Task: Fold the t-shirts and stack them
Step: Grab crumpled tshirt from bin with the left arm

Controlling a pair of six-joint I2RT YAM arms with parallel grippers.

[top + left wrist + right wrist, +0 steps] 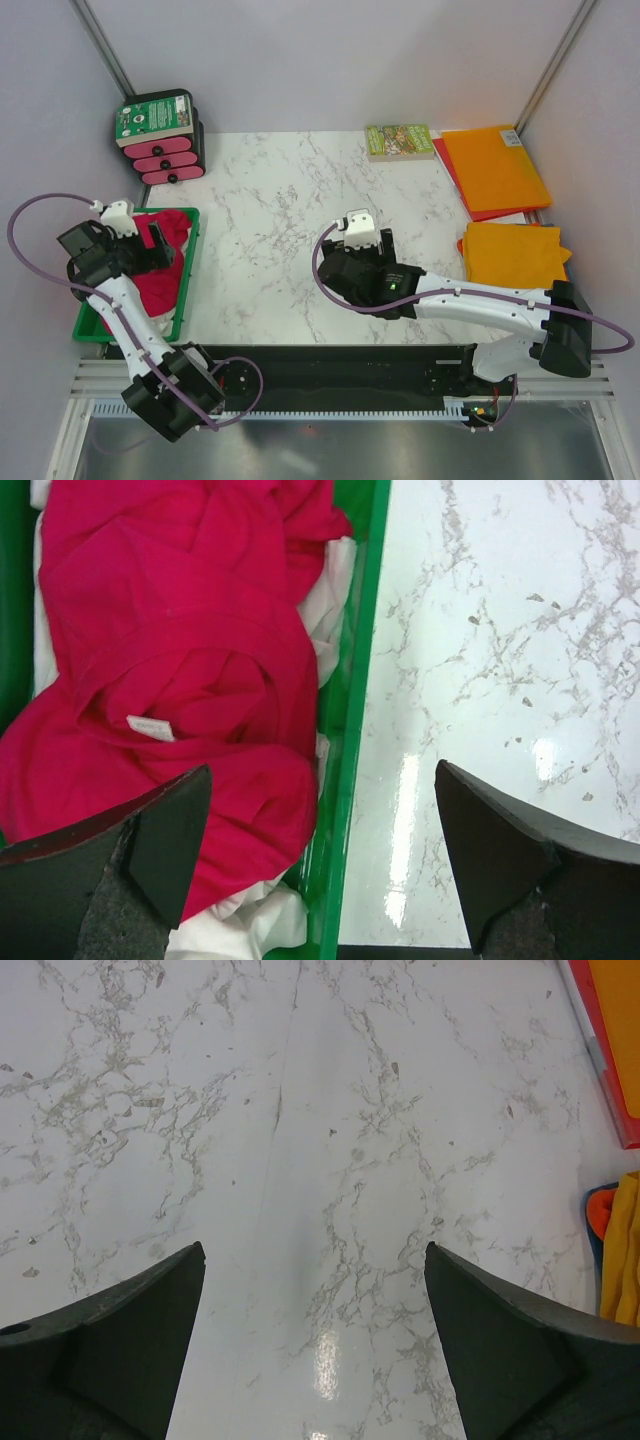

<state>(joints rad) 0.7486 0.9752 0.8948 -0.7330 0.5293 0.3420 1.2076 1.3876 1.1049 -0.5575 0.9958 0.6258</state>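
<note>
One crumpled crimson t-shirt [180, 630]

The left arm [128, 316] and right arm [480, 298] are made of white links joined by black joint housings, and each is mounted on a black base [170, 398]. A purple cable [30, 205] is run along each arm. A small green light [393, 284] is seen on the right arm. The left tool [322, 778] and right tool [315, 1250] are fitted with dark, matte, wedge-shaped fingers [120, 1350]. A white block [358, 222] is carried behind each tool.
</note>
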